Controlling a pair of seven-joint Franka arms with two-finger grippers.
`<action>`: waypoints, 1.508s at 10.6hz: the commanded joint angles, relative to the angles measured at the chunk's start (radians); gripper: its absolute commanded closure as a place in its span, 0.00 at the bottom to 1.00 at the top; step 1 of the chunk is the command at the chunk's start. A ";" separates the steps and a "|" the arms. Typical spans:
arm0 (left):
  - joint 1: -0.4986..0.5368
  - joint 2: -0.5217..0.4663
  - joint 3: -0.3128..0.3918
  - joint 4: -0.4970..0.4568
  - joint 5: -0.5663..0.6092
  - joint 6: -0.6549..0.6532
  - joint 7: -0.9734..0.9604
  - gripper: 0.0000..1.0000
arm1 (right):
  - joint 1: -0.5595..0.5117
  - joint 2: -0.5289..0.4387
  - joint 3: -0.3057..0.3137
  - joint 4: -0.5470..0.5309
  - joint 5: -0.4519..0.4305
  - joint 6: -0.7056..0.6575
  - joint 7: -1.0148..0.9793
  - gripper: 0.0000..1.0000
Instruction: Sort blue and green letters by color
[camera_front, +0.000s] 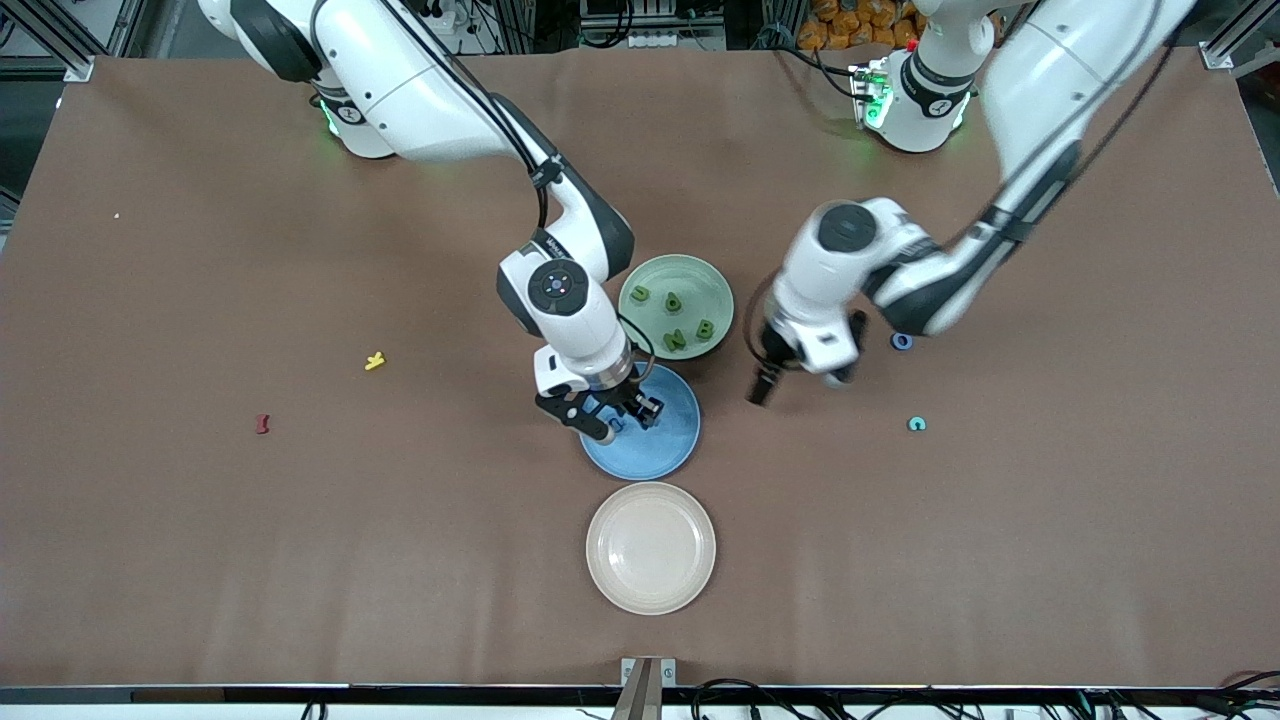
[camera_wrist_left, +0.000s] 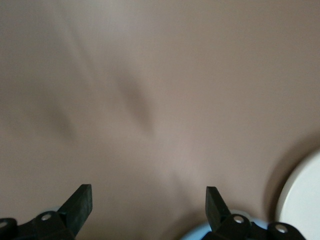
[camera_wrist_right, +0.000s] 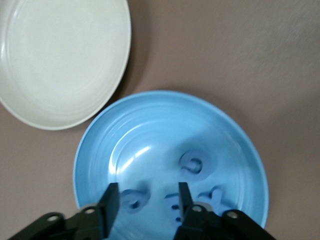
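While both end effectors gape, cream plate (camera_front: 650, 548) sits near blue plate (camera_front: 655, 440).

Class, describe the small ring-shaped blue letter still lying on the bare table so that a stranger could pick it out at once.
Start at the green plate in the middle of the table and look toward the left arm's end. Just past the left arm's bulky wrist lies a tiny blue letter o on the brown cloth. The teal letter nearer the front camera is paler and open on one side; this one is a closed, darker blue ring.
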 joint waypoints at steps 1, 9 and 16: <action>0.039 -0.012 0.065 0.053 0.020 -0.034 0.051 0.00 | -0.076 -0.019 0.020 0.031 -0.015 -0.153 -0.143 0.00; 0.153 -0.019 0.088 0.057 0.019 -0.072 0.525 0.00 | -0.441 -0.150 0.014 0.013 -0.059 -0.388 -0.616 0.00; -0.063 -0.260 0.438 0.034 -0.585 -0.159 1.551 0.00 | -0.579 -0.366 -0.132 -0.144 -0.072 -0.417 -1.053 0.00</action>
